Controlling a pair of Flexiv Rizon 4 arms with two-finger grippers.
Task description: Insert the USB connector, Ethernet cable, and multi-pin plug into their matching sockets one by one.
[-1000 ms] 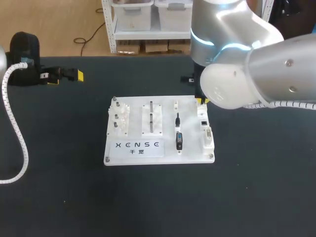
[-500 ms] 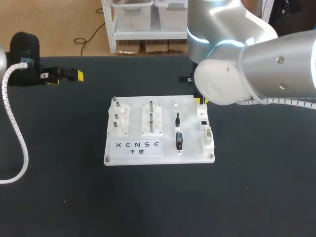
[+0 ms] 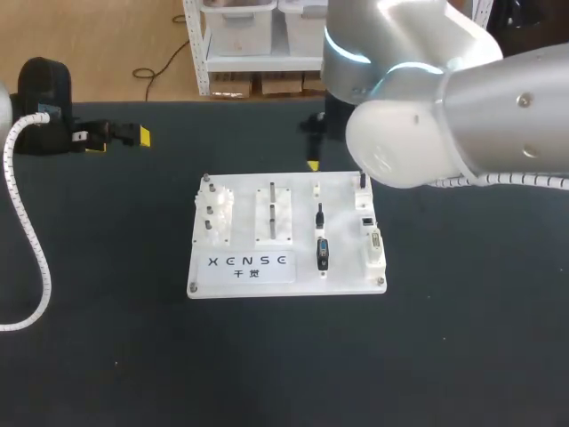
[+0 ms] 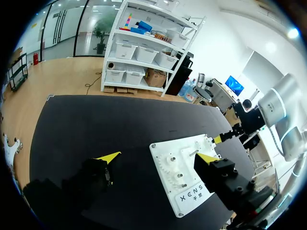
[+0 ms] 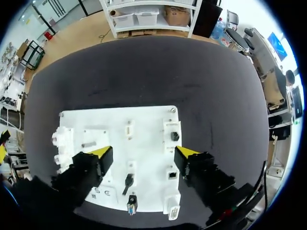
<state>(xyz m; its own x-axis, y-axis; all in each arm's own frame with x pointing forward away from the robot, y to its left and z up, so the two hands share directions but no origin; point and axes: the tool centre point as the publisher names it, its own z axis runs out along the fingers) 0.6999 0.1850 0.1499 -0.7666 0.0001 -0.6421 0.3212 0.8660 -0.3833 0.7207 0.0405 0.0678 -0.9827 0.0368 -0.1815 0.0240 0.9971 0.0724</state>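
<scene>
Right claw (image 5: 143, 151): held open, empty; shifted from the board's (image 3: 300, 240) far right corner leftward along its far edge. Dark upright piece (image 3: 362, 181) uncovered there; one insertion judged done. Black plug (image 3: 322, 253) seen lying right of middle. Left claw (image 4: 159, 156): open, parked.

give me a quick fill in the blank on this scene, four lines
The board is ___ in colour. It lies on a ___ table. The right gripper is ___, gripping nothing. The left gripper holds ___.
Missing words: white; black; open; nothing.
</scene>
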